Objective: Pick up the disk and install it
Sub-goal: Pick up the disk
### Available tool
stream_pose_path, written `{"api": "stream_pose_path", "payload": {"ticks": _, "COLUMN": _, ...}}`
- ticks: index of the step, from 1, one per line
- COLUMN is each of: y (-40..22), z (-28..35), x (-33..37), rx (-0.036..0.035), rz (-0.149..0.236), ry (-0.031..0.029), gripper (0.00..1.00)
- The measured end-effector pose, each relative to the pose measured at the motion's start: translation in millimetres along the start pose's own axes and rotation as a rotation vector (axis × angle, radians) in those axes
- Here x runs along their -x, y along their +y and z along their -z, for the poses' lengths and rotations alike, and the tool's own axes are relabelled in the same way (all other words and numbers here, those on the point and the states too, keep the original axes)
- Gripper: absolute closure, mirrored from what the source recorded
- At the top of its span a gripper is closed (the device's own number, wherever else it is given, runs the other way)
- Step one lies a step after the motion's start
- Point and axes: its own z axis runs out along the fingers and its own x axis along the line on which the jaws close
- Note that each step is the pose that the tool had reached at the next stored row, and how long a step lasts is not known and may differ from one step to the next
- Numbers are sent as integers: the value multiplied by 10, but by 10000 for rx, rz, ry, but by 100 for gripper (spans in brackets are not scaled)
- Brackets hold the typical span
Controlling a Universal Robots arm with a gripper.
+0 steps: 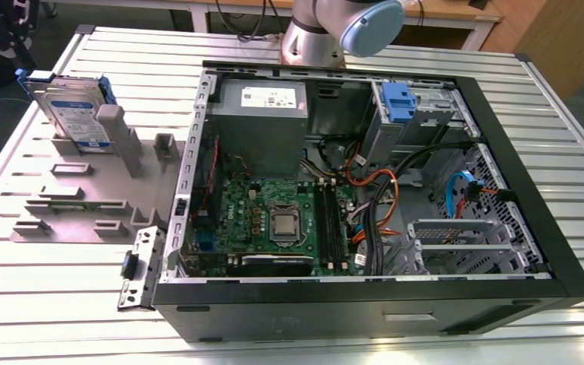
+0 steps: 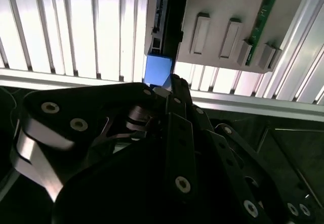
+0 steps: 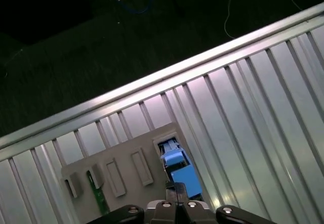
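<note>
Blue-framed silver disk (image 1: 73, 118), upright on edge in grey stand (image 1: 89, 181), exterior view's left.

The open computer case (image 1: 373, 308) is viewed obliquely from above at middle range in the exterior view, the arm's base (image 1: 312, 42) at twelve o'clock. The grey holder (image 1: 79, 194) (image 2: 223, 1) (image 3: 126, 155), at nine o'clock in the exterior view, is looked down on past the gripper (image 2: 169, 82) (image 3: 176, 186) in both wrist views.
</note>
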Motion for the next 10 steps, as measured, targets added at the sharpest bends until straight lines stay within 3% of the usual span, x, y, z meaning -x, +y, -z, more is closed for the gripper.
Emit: {"api": "stream_pose_path", "payload": {"ticks": 10, "y": 0, "z": -2, "x": 0, "rx": 24, "rz": 1487, "ry": 70, "gripper": 89}}
